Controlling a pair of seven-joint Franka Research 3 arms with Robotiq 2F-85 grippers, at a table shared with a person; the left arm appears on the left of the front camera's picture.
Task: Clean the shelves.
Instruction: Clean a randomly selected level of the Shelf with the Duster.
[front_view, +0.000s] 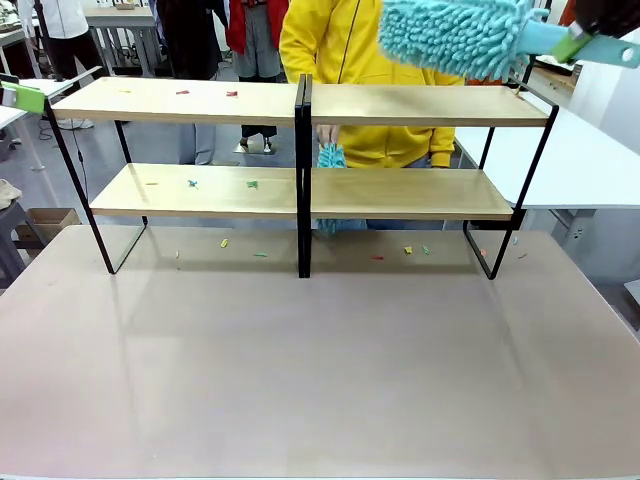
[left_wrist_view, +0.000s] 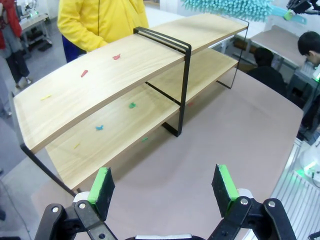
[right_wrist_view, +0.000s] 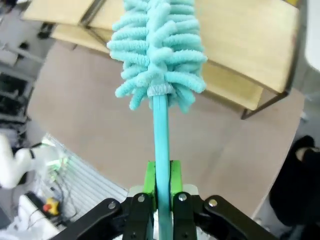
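1. My right tool (right_wrist_view: 161, 175) is clamped on the handle of a teal microfibre duster (right_wrist_view: 157, 50). Its head hangs above the right end of the shelves (front_view: 150, 100), which stand at the table's (front_view: 320, 350) far side.
2. My left tool (left_wrist_view: 165, 186) is spread wide and empty.
3. I'd lay the head flat on the top board, then sweep the red scraps (front_view: 231, 94) off gently, keeping clear of the centre post (front_view: 304, 170).

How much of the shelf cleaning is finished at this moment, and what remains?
Done: the right halves of the shelves look bare. In hand: the right gripper is shut on a teal duster, held above the top right board; the left gripper hangs open. Left: red scraps on the top left board, green and blue scraps on the lower left board, more bits on the table beneath.
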